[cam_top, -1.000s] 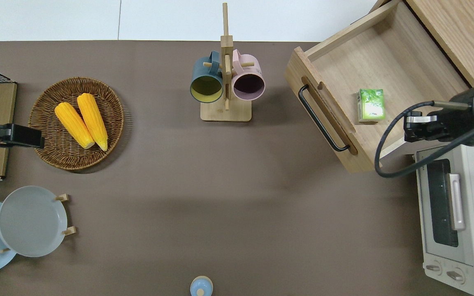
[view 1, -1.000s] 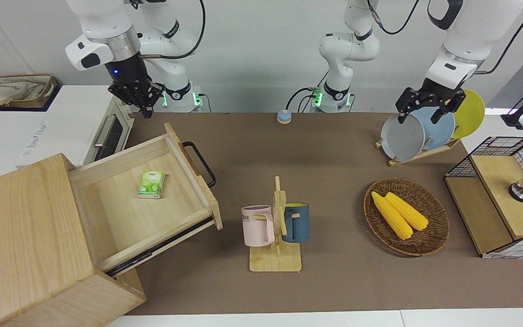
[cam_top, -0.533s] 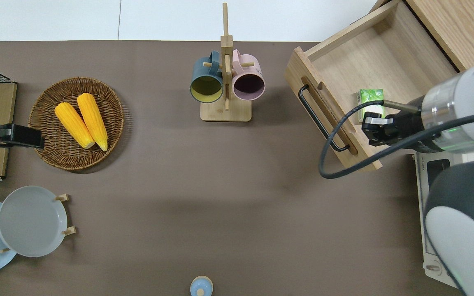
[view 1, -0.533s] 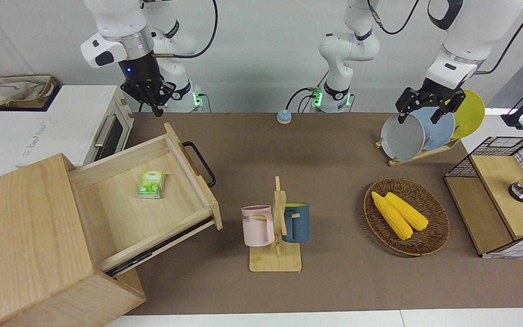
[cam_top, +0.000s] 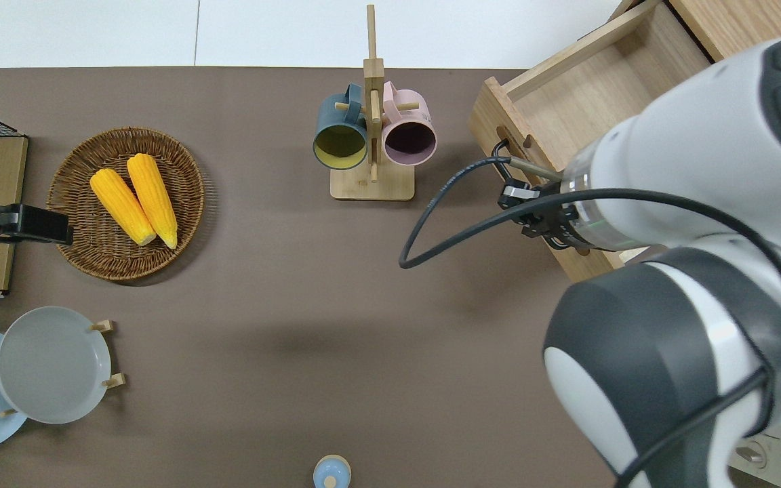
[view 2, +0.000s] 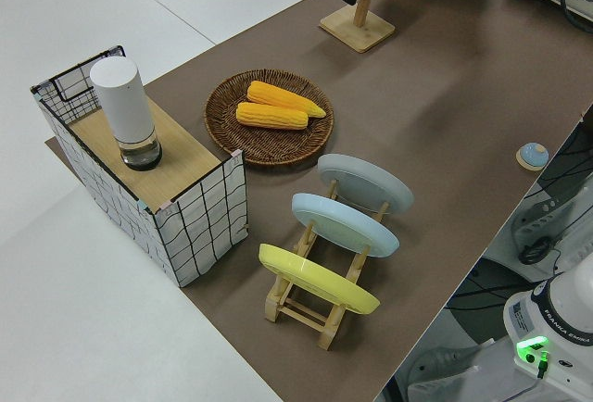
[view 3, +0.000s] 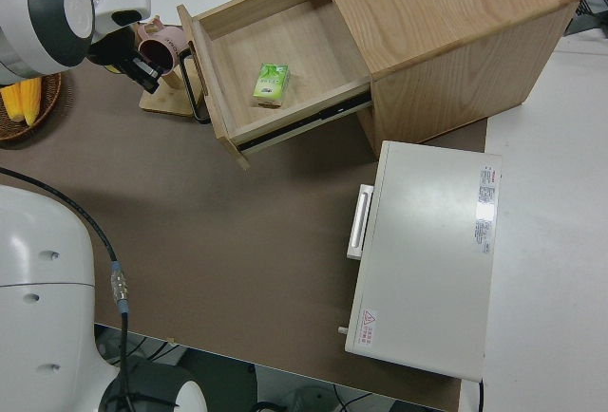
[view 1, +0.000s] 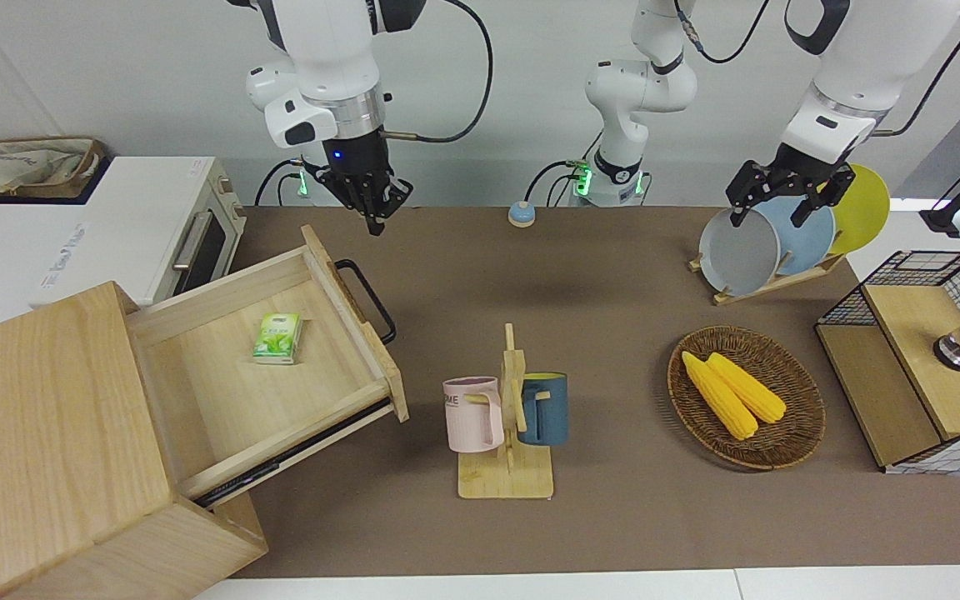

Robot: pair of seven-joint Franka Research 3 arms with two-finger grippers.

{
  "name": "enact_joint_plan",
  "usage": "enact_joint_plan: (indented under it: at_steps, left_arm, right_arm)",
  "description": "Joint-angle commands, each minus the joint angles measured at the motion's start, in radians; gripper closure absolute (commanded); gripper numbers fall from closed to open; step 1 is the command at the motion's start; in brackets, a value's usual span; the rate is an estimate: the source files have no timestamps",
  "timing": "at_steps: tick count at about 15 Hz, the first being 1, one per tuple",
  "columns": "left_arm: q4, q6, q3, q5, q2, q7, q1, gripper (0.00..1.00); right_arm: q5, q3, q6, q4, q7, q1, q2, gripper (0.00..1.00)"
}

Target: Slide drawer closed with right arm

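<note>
The drawer (view 1: 222, 392) stands pulled far out of the big pale-wood box (view 1: 38, 433), its black bar handle (view 1: 367, 300) facing the middle of the table. A green packet (view 1: 278, 337) lies inside it. The drawer also shows in the right side view (view 3: 304, 42) and partly in the overhead view (cam_top: 560, 95). My right gripper (view 1: 375, 221) is up in the air, pointing down, its fingers together and empty. In the overhead view it (cam_top: 531, 207) is over the drawer's front panel and handle. The left arm is parked, its gripper (view 1: 772, 207) open.
A mug rack (view 1: 507, 417) with a pink and a blue mug stands near the drawer's front. A white oven (view 1: 155, 233) sits beside the wood box, nearer to the robots. A wicker basket (view 1: 797, 417) with corn, a plate rack (view 1: 767, 242) and a wire-mesh box (view 1: 922, 358) are toward the left arm's end.
My right arm has swung from over the oven and the drawer's near corner toward the table's middle, to over the drawer's front panel. The drawer has not moved.
</note>
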Motion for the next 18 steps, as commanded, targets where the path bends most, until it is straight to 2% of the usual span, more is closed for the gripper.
enact_joint_plan:
  at_steps: [1, 4, 11, 18]
  left_arm:
    - [0.020, 0.000, 0.017, 0.012, 0.013, 0.008, -0.017, 0.00]
    - [0.020, 0.000, 0.017, 0.011, 0.013, 0.008, -0.017, 0.00]
    - [0.020, 0.000, 0.017, 0.012, 0.013, 0.008, -0.017, 0.00]
    - [0.020, 0.000, 0.017, 0.012, 0.013, 0.008, -0.017, 0.00]
  right_arm:
    - [-0.058, -0.008, 0.045, 0.003, 0.138, 0.061, 0.056, 1.000]
    - [-0.069, -0.008, 0.059, 0.003, 0.251, 0.085, 0.091, 1.000]
    - [-0.063, -0.009, 0.072, 0.000, 0.475, 0.086, 0.161, 1.000]
    - [-0.054, -0.020, 0.079, -0.001, 0.552, 0.075, 0.212, 1.000]
